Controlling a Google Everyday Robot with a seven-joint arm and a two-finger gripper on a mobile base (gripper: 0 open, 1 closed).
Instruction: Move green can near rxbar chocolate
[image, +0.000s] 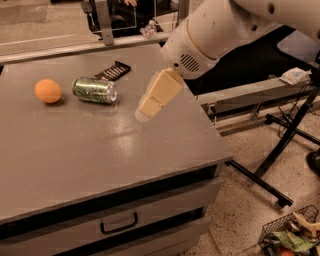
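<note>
Green can (94, 90) is not in the gripper (143, 112). The gripper hangs empty above the table (100, 165), right of its middle and closer to the far edge than the near one. Whether the claw is spread or pressed together cannot be told from this angle. It slants down and leftward from the big white wrist, its tip aimed at the bare tabletop in front of the can.

Left of the claw, with bare tabletop between them, the can lies on its side toward the far edge, silver end facing the claw. Lying this way it can roll, so a grip across its round body would probably hold better than a push.

Just behind the can's right end, toward the far edge, the rxbar chocolate (114, 70) lies flat and angled. It sits close beside the can, though I cannot tell if they touch. The can may need only a short shift.

Left of the can, about as far back, sits an orange (48, 91), apart from it.
</note>
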